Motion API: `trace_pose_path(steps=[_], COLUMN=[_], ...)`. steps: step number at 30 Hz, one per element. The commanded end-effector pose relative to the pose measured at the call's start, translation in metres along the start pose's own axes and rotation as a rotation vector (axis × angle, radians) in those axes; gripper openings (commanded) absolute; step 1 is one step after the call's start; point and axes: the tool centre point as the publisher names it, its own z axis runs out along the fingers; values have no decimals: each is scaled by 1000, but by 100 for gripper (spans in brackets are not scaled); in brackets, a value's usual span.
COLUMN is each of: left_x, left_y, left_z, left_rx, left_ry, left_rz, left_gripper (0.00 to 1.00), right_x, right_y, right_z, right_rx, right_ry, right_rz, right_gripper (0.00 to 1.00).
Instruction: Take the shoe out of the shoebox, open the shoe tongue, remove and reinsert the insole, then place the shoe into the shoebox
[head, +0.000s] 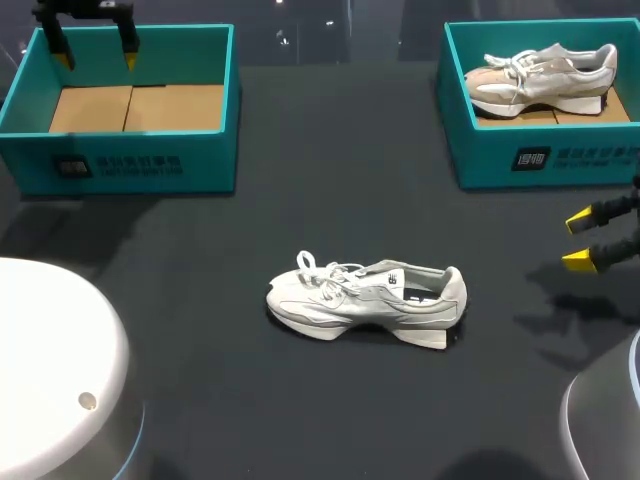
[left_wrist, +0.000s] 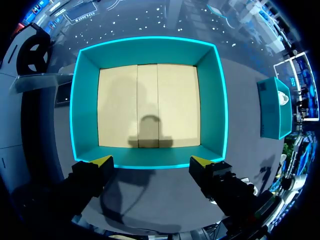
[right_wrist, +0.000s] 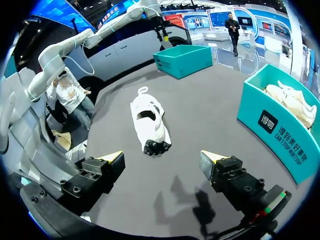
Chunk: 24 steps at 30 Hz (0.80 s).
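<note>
- Now, the right gripper (head: 580, 241) (right_wrist: 161, 160) is released, its two yellow tips spread wide with nothing between them. It hovers above the table (head: 300, 180) off the heel end of the white shoe (head: 365, 297) (right_wrist: 149, 120).
- The white shoe stands upright on its sole in the middle of the table. Its heel points toward the right gripper, its toe points away from it, and its laces lie loose over the top. Dark tabletop separates the heel from the tips, so they are near but not touching.
- The left gripper (head: 97, 58) (left_wrist: 151, 162) is well beyond the white shoe's toe end, at the table's far side. It is also spread open and holds nothing, and it hangs above the left shoebox (head: 120, 160) (left_wrist: 85, 100).
- The left shoebox is teal and lidless. Its tan cardboard floor shows, with the gripper's shadow on it, and it sits well apart from the white shoe.
- The right shoebox (head: 540, 160) (right_wrist: 280, 125) sits well beyond the white shoe's heel side, toward the far edge. A second pale shoe (head: 540, 75) (right_wrist: 292, 102) lies inside it.
- Dark tabletop shows on every side of the white shoe, widest between it and the two boxes.
</note>
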Motion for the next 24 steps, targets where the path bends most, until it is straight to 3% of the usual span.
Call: trace_pose_path(steps=[1,4,8,20,24], left_x=[0,0,0,0,0], left_y=[0,0,0,0,0], left_z=[0,0,0,0,0], left_rx=[-1,-1,-1,-1,-1], left_ry=[0,0,0,0,0], left_rz=[0,0,0,0,0], left_gripper=[100,100,100,100,100], right_x=[-3,-4,-5,-5,-9], right_y=[-15,-20,-28,-28,-42], right_z=[13,18,26,26,36], right_rx=[-56,-84,-55,-55,-80], right_ry=[-26,-57,-68,-68,-92], right_rz=[-27,-101,-172,-172,-166], right_gripper=[100,100,100,100,100])
